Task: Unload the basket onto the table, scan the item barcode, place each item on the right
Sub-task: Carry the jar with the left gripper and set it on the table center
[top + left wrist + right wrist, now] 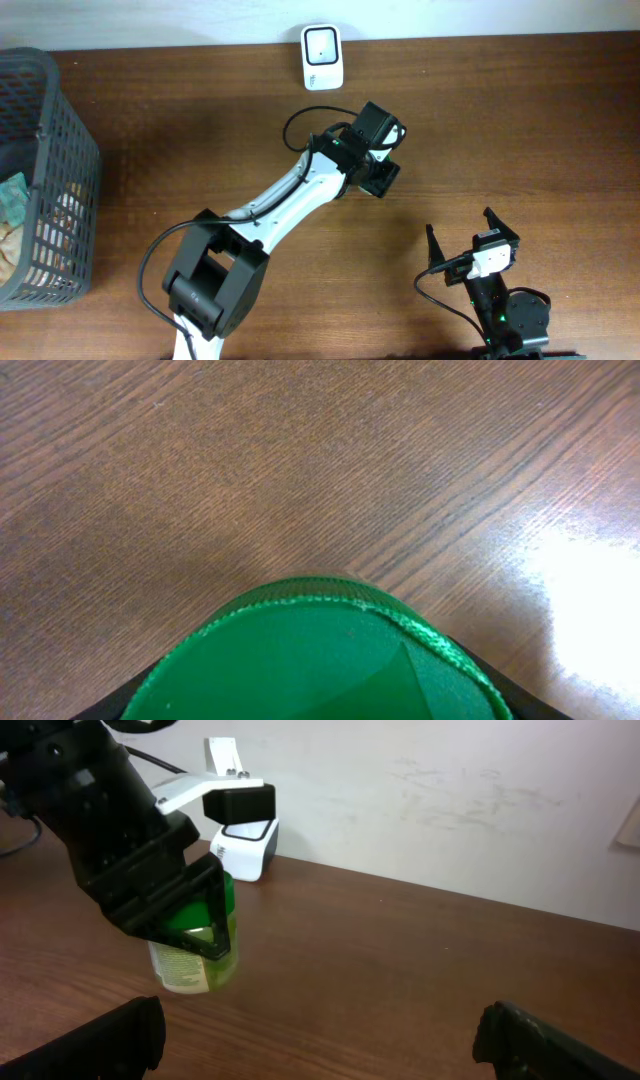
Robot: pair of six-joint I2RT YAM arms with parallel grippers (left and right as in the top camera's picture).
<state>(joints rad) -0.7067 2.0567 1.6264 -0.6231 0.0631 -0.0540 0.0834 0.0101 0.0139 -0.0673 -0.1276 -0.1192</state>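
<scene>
The left gripper (192,923), opening around the lid (320,660), releases the jar (186,970) on the table (250,460) near the scanner (243,845); best to lift, then turn the barcode squarely toward it, right gripper (470,240) idle, open.

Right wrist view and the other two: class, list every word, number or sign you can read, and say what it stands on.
No text can be read in any view.
Label on the jar: print too blurred.
The scanner: no marking legible.
The packets in the basket: too small.
</scene>
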